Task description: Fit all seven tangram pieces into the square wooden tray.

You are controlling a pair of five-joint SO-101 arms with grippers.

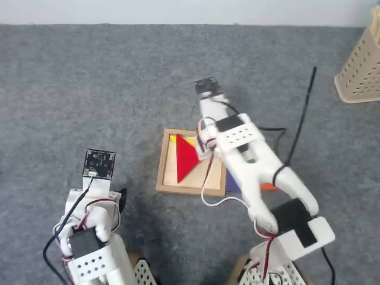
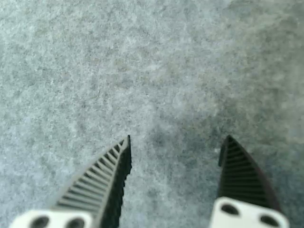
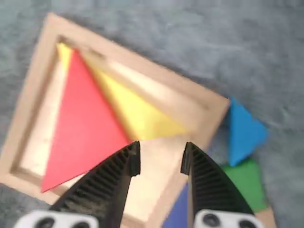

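1. The right tool [image 3: 160, 159] hangs over the square wooden tray [image 3: 209, 102], jaws slightly apart and empty.
2. In the tray, a large red triangle [image 3: 85, 123] lies partly on top of a large yellow triangle [image 3: 135, 114].
3. A blue triangle [image 3: 242, 133] lies just outside the tray. Shifting the red triangle looks like the next step, which calls for keeping the tool over the tray.
4. The left tool [image 2: 175, 147], jaws wide apart, is over the grey carpet [image 2: 142, 71], well apart from the tray.

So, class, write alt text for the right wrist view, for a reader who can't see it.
An open claw hangs above a square wooden tray holding a red triangle partly on top of a yellow triangle. Outside the tray, a blue triangle and a green piece lie on grey carpet.
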